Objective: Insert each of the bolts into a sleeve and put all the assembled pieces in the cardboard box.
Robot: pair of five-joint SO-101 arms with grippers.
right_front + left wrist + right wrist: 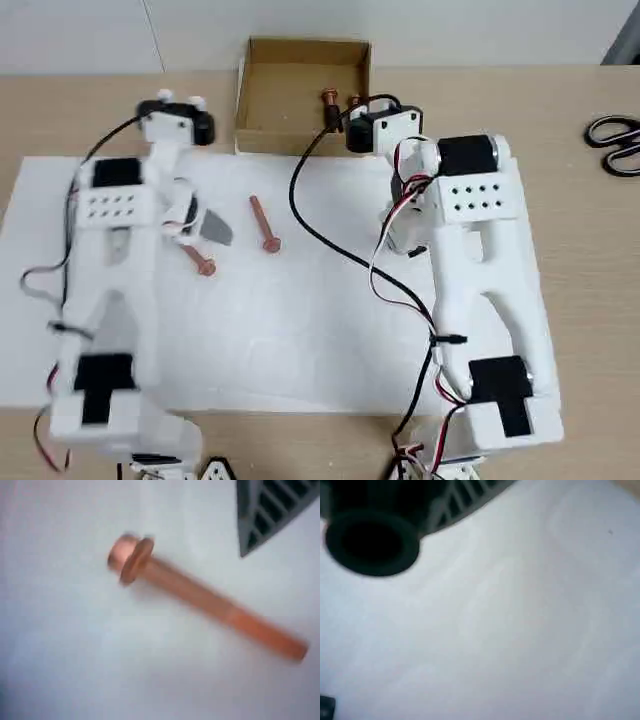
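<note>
Copper bolt, with a flanged head and a smooth shank, lies flat on the white sheet toward the left side of the counter. The left jaws stand apart above it, holding nothing, and one ribbed grey tip is cut off. A second bolt lies near. Two copper heads show in the cardboard box at the far edge. A black sleeve appears end-on and blurred by the right jaws; I cannot tell whether they grip it.

Bolt prob. copper-tone metal, smooth; box cardboard.
</note>
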